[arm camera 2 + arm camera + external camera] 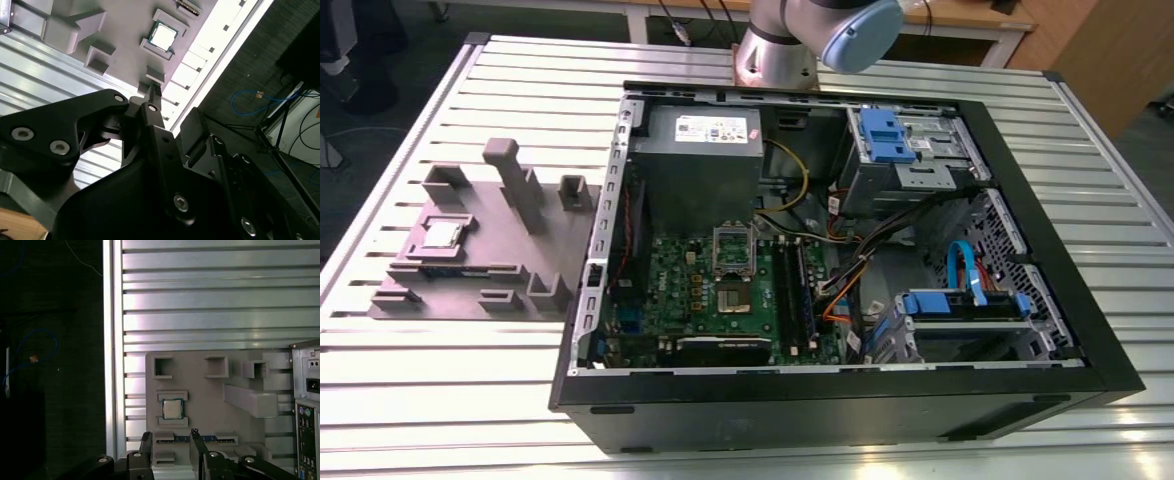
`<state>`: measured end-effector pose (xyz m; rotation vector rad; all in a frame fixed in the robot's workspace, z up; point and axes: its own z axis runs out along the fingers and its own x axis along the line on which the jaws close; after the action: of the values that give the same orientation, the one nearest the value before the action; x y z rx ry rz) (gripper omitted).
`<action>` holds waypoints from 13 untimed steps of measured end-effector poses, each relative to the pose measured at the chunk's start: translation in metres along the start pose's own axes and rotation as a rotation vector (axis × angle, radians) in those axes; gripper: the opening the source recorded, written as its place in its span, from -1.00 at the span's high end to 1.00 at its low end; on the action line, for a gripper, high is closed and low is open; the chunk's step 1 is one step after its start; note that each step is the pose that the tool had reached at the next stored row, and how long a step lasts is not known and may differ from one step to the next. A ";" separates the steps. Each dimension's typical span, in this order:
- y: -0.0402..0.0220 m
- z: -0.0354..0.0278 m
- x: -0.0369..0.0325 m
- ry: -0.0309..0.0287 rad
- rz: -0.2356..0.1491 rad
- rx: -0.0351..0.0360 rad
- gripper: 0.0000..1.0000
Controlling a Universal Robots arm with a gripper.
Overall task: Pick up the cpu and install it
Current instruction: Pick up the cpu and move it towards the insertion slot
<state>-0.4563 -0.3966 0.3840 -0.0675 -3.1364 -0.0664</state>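
Now, table edge: the slatted silver metal table [440, 380] ends just past the flat grey moulded holder block [491, 255], with a narrow strip of bare slats between.
Room around: the open black computer case [854, 400] stands just beside the holder; tall grey posts [504, 175] rise near the chip's pocket.
Chip: the small square silver-grey cpu [172, 409] lies flat in a framed pocket of the holder, untouched.
Jaws: the black gripper [170, 433] hangs above the holder, fingers [195, 440] moderately parted, nothing between them.

Hard light is glaring off the tabletop [227, 27] and bleaching the cpu [163, 36] white in the second wrist view, while the floor [50, 390] is lying in deep shadow in the first wrist view.
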 end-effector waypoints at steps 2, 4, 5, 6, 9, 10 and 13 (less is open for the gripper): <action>0.0000 0.0000 0.0000 0.0001 0.000 0.0001 0.15; 0.0002 0.0003 0.0003 0.0002 -0.002 0.0000 0.15; 0.0001 0.0008 0.0007 0.0006 -0.009 0.0000 0.15; 0.0001 0.0015 0.0009 0.0010 -0.020 0.0000 0.15; 0.0000 0.0037 0.0015 0.0028 -0.060 0.0002 0.15; 0.0000 0.0038 0.0015 0.0028 -0.062 0.0003 0.15; 0.0000 0.0037 0.0015 0.0030 -0.062 0.0003 0.15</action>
<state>-0.4579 -0.3964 0.3803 0.0303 -3.1353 -0.0661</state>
